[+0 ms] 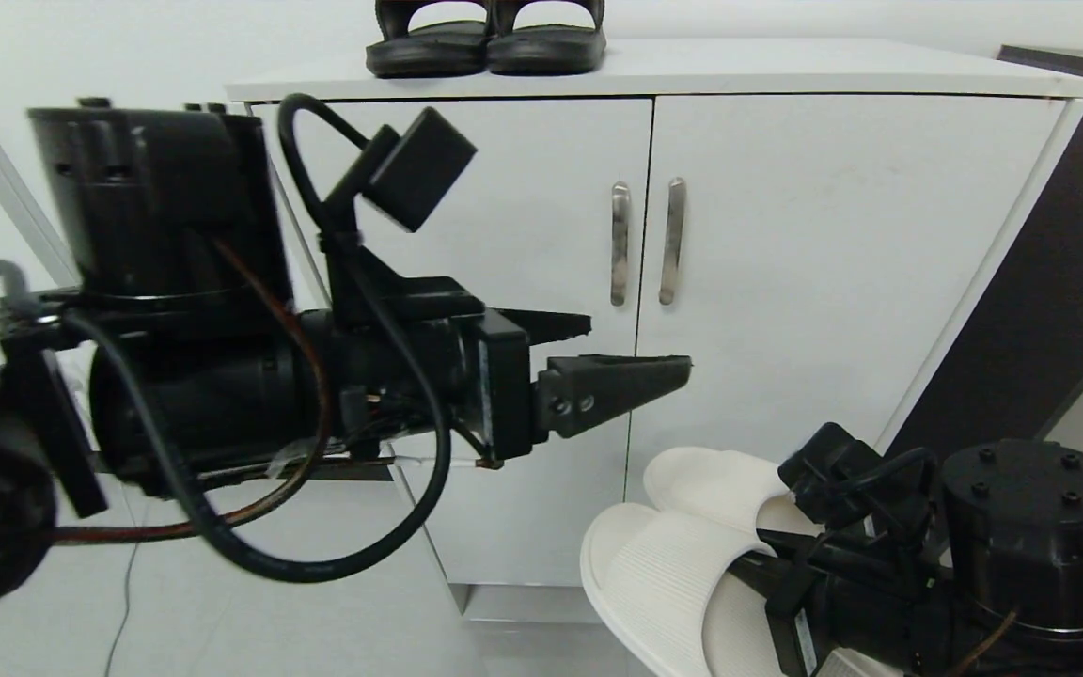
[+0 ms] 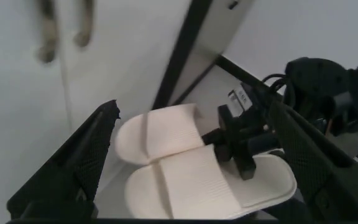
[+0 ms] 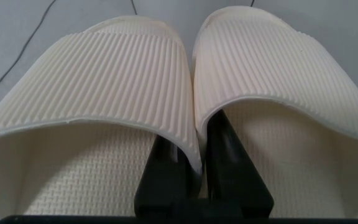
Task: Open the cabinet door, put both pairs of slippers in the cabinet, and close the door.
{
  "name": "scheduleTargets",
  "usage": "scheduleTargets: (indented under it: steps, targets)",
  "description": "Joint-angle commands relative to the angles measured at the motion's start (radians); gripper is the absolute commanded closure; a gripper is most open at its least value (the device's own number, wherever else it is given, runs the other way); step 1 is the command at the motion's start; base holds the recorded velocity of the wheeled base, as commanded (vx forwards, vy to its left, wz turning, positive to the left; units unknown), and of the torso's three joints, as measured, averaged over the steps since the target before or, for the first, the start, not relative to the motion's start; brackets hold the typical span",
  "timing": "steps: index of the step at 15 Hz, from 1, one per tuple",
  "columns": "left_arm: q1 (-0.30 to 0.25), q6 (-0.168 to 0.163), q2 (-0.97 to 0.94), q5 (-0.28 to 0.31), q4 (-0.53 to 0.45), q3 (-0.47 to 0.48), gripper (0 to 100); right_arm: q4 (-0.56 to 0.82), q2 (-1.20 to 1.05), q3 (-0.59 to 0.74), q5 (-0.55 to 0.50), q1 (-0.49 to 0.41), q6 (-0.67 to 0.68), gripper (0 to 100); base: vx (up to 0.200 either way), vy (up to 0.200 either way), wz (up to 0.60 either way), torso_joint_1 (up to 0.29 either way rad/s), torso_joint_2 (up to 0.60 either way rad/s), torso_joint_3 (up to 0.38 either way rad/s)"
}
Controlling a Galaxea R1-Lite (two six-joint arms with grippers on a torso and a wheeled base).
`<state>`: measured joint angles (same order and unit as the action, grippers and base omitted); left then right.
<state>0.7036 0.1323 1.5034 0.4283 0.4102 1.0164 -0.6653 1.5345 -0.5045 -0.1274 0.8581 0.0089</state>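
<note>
The right gripper pinches the white slippers by their touching straps, so both carry as one, low right before the shut cabinet. The left gripper, jaws spread, hangs below the handles, seemingly ready to pull.

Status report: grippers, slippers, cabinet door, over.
Left gripper open, facing closed cabinet doors, below handles. Right gripper shut on white slippers, low before right door. Black slippers on cabinet top.

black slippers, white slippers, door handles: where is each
black slippers (image 1: pixel 429 55), head view, front of one slipper
white slippers (image 3: pixel 123 81), right wrist view, ribbed strap
door handles (image 1: pixel 619 243), head view, middle of left handle
</note>
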Motion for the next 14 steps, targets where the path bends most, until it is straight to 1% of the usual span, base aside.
scheduleTargets:
  steps: [1,2,3,4,5,7,9,10,11,14]
  targets:
    - [-0.001,0.026,0.136,0.049,-0.001,0.11,0,0.0,0.003,0.001,0.0,0.001,-0.001,100,0.0,0.0,0.0,0.0,0.0,0.0]
    - [-0.001,0.058,0.173,0.075,-0.001,0.165,0,0.0,0.003,0.003,0.0,0.001,-0.001,100,0.0,0.0,0.0,0.0,0.0,0.0]
    - [-0.001,0.066,0.179,0.081,-0.001,0.177,0,0.0,0.001,0.003,0.0,0.001,-0.003,100,0.0,0.0,0.0,0.0,0.0,0.0]
    - [-0.001,0.105,0.224,0.095,-0.001,0.246,0,0.0,0.0,0.003,0.0,0.001,-0.004,100,0.0,0.0,0.0,0.0,0.0,0.0]
    - [-0.003,0.121,0.259,0.096,-0.001,0.303,0,0.0,0.0,0.003,0.0,0.001,-0.006,100,0.0,0.0,0.0,0.0,0.0,0.0]
    - [-0.003,0.13,0.287,0.092,-0.002,0.363,0,0.0,0.001,0.003,0.0,0.001,-0.006,100,0.0,0.0,0.0,0.0,0.0,0.0]
    - [-0.003,0.132,0.305,0.086,-0.007,0.396,0,0.0,0.001,0.001,0.0,0.001,-0.006,100,0.0,0.0,0.0,0.0,0.0,0.0]
    - [-0.004,0.13,0.324,0.044,-0.007,0.429,0,0.0,0.0,0.001,-0.001,0.004,-0.007,100,0.0,0.0,0.0,0.0,0.0,0.0]
    - [-0.004,0.13,0.33,0.021,-0.007,0.442,0,0.0,-0.002,0.003,-0.001,0.007,-0.007,100,0.0,0.0,0.0,0.0,0.0,0.0]
    - [-0.009,0.127,0.313,0.013,-0.008,0.438,0,0.0,-0.004,0.001,-0.003,0.007,-0.007,100,0.0,0.0,0.0,0.0,0.0,0.0]
